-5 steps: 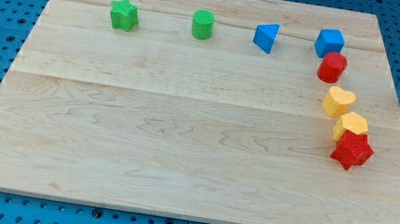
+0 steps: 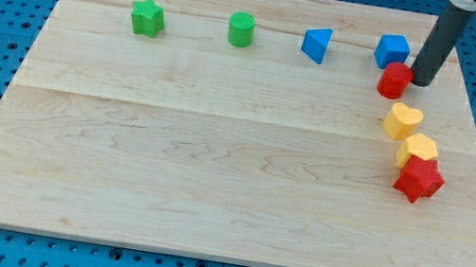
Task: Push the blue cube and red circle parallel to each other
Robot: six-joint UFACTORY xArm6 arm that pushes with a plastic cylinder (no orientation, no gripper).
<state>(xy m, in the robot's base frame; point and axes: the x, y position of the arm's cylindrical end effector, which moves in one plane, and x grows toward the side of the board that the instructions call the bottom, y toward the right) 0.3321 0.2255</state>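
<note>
The blue cube (image 2: 391,50) sits near the board's top right. The red circle (image 2: 395,81), a short cylinder, stands just below it, touching or nearly touching its lower edge. My tip (image 2: 419,83) rests on the board right beside the red circle's right side, in contact or almost so, and just below right of the blue cube. The dark rod rises from it toward the view's top right.
A green star (image 2: 147,18), a green cylinder (image 2: 241,30) and a blue triangle (image 2: 316,43) line the top row. Below the red circle lie a yellow heart (image 2: 403,120), a yellow hexagon (image 2: 418,150) and a red star (image 2: 419,178). The wooden board (image 2: 212,177) ends at a blue pegboard.
My tip has moved left from beyond the board's right side to the right flank of the red circle. The blocks have not visibly moved.
</note>
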